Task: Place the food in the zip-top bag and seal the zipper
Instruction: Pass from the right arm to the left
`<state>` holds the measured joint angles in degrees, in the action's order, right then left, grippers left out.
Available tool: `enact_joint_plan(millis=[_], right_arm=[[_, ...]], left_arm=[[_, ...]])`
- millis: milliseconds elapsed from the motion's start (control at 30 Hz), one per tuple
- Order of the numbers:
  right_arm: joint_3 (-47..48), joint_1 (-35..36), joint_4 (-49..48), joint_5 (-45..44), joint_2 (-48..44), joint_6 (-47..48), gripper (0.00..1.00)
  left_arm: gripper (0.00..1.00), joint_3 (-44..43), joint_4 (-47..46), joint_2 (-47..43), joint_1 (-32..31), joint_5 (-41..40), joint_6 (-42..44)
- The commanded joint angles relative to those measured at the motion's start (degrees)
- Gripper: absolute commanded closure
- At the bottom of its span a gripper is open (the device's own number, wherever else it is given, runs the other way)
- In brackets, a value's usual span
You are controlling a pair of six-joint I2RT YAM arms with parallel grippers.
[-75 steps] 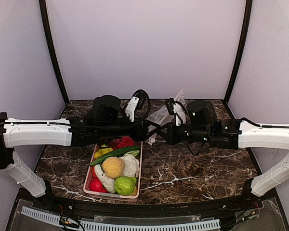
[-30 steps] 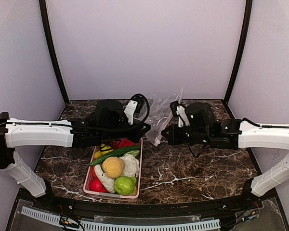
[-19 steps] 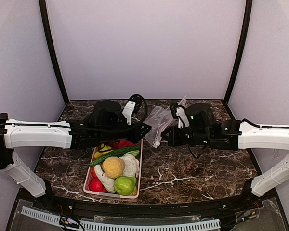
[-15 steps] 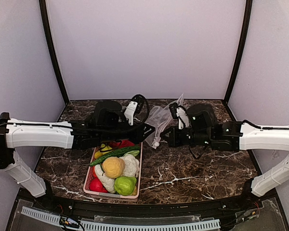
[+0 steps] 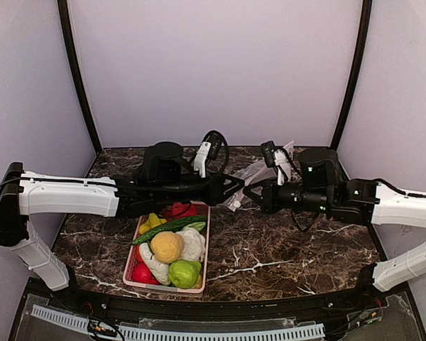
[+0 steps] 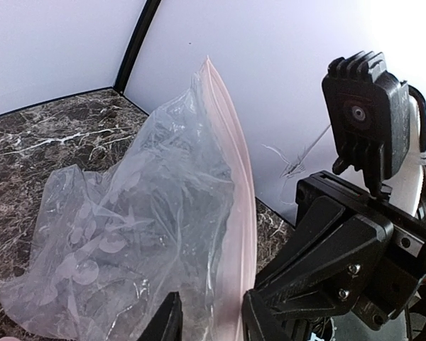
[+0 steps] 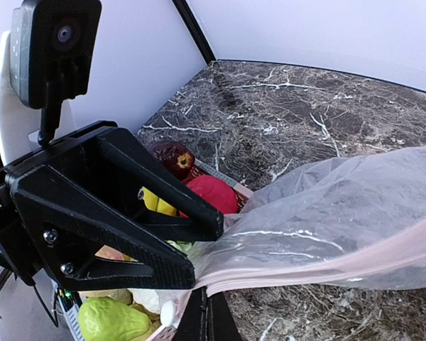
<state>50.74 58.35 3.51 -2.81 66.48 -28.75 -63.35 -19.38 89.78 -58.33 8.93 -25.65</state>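
The clear zip-top bag (image 5: 259, 169) hangs between the two grippers, above the table and just right of the basket. My right gripper (image 7: 208, 320) is shut on the bag's corner at the end of the pale pink zipper (image 7: 341, 266). My left gripper (image 6: 213, 323) stands open, its fingers on either side of the zipper (image 6: 236, 213), with the dotted bag (image 6: 128, 220) spreading to the left. In the top view the left gripper (image 5: 236, 186) and right gripper (image 5: 250, 193) nearly meet tip to tip. The food lies in the basket: cucumber (image 5: 167, 227), yellow-orange ball (image 5: 167, 246), cauliflower (image 5: 193, 243), green fruit (image 5: 184, 273).
The pink slatted basket (image 5: 206, 245) sits front left of centre on the dark marble table (image 5: 291, 249). A red fruit (image 7: 213, 192) and a banana (image 7: 156, 202) show behind the left gripper's black body (image 7: 113, 206). Pale walls and black posts close in the back and sides.
The left gripper has opened from shut on the bag. Both arms have shifted to the right, and the bag hangs further right than a second ago.
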Motion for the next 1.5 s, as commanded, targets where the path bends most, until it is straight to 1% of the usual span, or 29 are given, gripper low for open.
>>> enact_joint_plan(millis=[0,167,333,467,533,700,800,833,867,1000,1167,1333,1467], right_arm=[[4.77,0.45,3.85,-0.33,-1.21,4.10,1.00],[10.03,0.41,12.26,-3.46,-1.96,7.79,1.00],[16.07,0.45,22.83,-6.03,0.11,10.04,1.00],[15.65,0.45,26.02,-6.46,2.16,10.14,1.00],[14.42,0.45,26.06,-5.30,3.58,9.89,1.00],[12.35,0.46,24.26,-0.76,8.35,9.61,1.00],[11.24,0.84,19.40,2.43,10.16,8.91,1.00],[10.75,0.99,17.78,4.34,10.55,8.56,1.00],[10.45,1.18,16.18,5.42,10.86,8.15,1.00],[8.65,1.68,9.89,8.46,11.16,6.34,1.00],[5.22,1.94,3.47,10.22,10.37,3.90,1.00],[3.82,2.15,2.27,9.96,10.23,2.92,1.00],[3.52,2.28,1.93,10.10,10.16,2.96,1.00]], left_arm=[[0.71,0.60,-5.50,3.21,0.01,4.27,-4.48],[0.72,0.04,-7.84,5.95,-0.56,6.28,-6.68],[0.72,2.03,-7.84,5.94,-0.74,4.93,-6.96],[0.71,6.05,-7.80,3.76,-0.74,2.07,-7.75],[0.70,9.86,-8.10,1.90,-0.78,0.51,-8.28],[0.63,15.96,-6.11,-4.79,-0.74,-4.13,-9.14],[0.58,18.65,-2.06,-8.40,-0.80,-7.58,-8.92],[0.55,19.11,-0.55,-10.20,-0.78,-7.90,-8.77],[0.52,19.80,0.14,-11.01,-0.76,-10.03,-8.74],[0.44,20.34,3.27,-14.61,-0.66,-11.00,-8.68],[0.43,18.16,6.64,-15.52,-0.69,-9.16,-8.73],[0.43,17.18,5.50,-15.75,-0.65,-6.41,-9.17],[0.43,15.80,4.61,-13.75,-0.65,-4.19,-9.45]])
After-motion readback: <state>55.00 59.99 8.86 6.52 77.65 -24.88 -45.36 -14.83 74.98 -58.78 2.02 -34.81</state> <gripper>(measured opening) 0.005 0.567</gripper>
